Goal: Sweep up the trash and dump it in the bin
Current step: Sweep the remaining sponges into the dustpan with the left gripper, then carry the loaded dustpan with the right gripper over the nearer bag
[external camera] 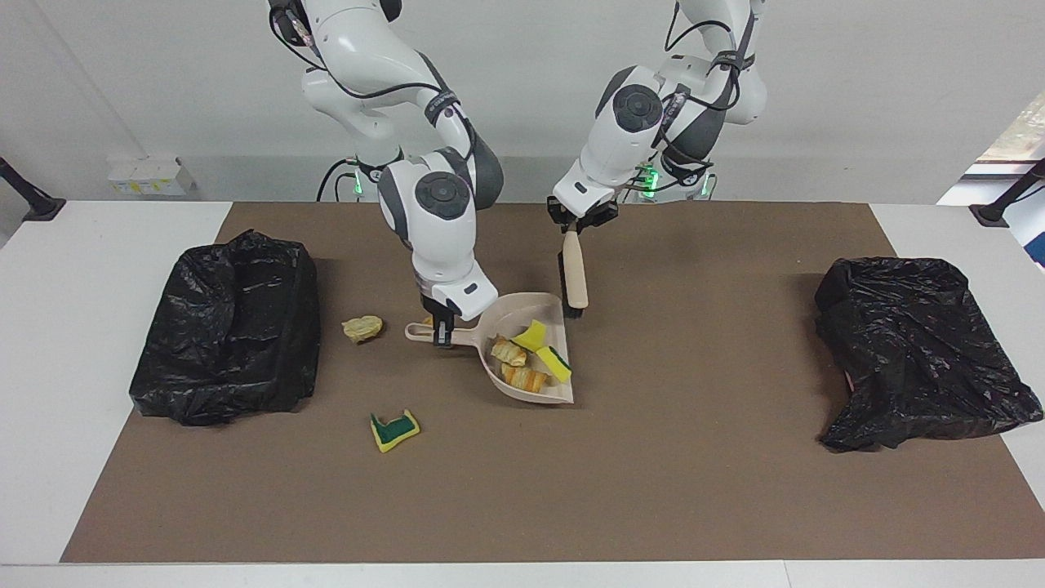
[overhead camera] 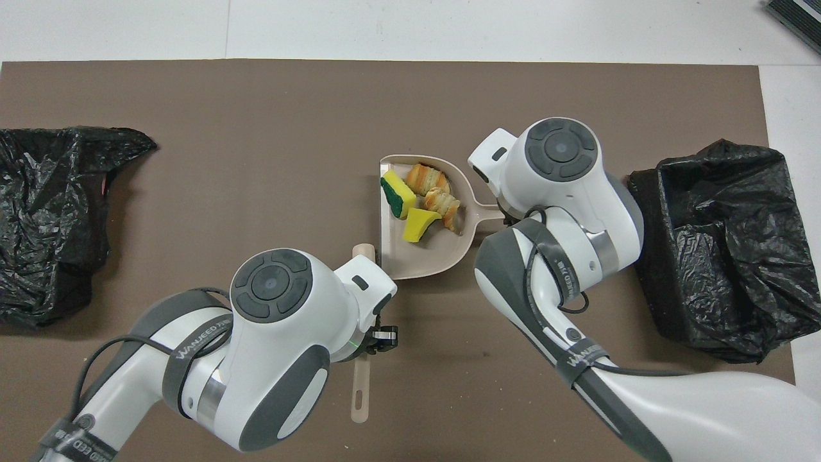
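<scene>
My right gripper point(external camera: 441, 333) is shut on the handle of the beige dustpan point(external camera: 549, 392), which sits mid-mat. In the pan lie two yellow sponge pieces point(external camera: 531, 333) and two bread-like lumps point(external camera: 511, 352) of trash, also seen from overhead as trash point(overhead camera: 420, 224) in the dustpan point(overhead camera: 417, 266). My left gripper point(external camera: 581, 222) is shut on the beige brush point(external camera: 575, 273), which is held roughly level beside the pan's edge nearest the robots. A tan lump point(external camera: 362, 328) and a yellow-and-green sponge piece point(external camera: 394, 430) lie loose on the mat toward the right arm's end.
One black-bagged bin point(external camera: 229, 327) stands at the right arm's end of the brown mat, another bin point(external camera: 914, 351) at the left arm's end. Overhead, the right arm's wrist hides its gripper and the loose scraps.
</scene>
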You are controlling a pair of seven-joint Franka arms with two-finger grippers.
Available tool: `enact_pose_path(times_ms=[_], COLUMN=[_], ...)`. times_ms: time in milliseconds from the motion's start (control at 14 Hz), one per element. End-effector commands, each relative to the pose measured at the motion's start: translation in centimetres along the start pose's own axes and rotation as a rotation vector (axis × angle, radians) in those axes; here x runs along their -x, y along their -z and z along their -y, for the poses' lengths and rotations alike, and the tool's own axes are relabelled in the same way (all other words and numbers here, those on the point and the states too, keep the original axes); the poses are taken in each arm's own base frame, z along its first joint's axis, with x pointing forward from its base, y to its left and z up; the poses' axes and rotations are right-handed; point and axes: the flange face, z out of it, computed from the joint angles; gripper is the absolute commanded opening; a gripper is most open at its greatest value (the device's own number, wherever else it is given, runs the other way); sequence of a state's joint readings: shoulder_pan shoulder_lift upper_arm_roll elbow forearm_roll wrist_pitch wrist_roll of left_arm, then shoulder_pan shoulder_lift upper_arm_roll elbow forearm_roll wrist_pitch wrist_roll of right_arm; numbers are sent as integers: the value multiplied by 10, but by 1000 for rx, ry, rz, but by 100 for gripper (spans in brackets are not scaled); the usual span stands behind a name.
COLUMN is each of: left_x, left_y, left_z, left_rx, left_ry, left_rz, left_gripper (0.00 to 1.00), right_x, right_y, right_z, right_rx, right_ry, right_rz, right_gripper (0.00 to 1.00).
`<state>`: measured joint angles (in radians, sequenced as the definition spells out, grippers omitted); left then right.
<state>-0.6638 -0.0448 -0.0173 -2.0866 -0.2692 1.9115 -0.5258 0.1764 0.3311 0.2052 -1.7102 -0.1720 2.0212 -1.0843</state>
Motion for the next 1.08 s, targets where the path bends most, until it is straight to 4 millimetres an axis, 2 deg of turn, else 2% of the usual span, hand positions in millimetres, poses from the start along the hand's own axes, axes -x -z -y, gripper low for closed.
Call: enact_pose_path(times_ms=[0, 72, 143, 430, 573, 717, 860, 1003], left_x=[22, 32, 43, 79, 94, 122, 124, 124], left_y=[-12, -16, -25, -80, -92, -119, -123, -127], left_z=[12, 9, 6, -13, -26, -42, -41, -40], left_rx=[-52, -50, -53, -71, -88, -122, -137, -136], left_ry=[41, 31, 32, 24, 39, 47, 65, 66], left_rz=[-18, -29, -34, -59, -82, -149, -167, -168], left_gripper=[0, 0, 0, 0, 0, 0, 0, 0], right_x=[42, 61, 88, 195, 245, 310, 381, 427], right_y=[32, 41, 52, 71, 81, 91, 88, 89], right_z=[-2, -3, -4, -14, -9, 4, 17, 27], right_rx=[25, 17, 6, 17, 9, -8, -1, 14], right_ry=[-18, -36, -42, -47, -71, -98, -101, -65], right_rz=[-40, -47, -55, -117, -132, -122, -116, -102], right_gripper=[0, 0, 0, 0, 0, 0, 0, 0])
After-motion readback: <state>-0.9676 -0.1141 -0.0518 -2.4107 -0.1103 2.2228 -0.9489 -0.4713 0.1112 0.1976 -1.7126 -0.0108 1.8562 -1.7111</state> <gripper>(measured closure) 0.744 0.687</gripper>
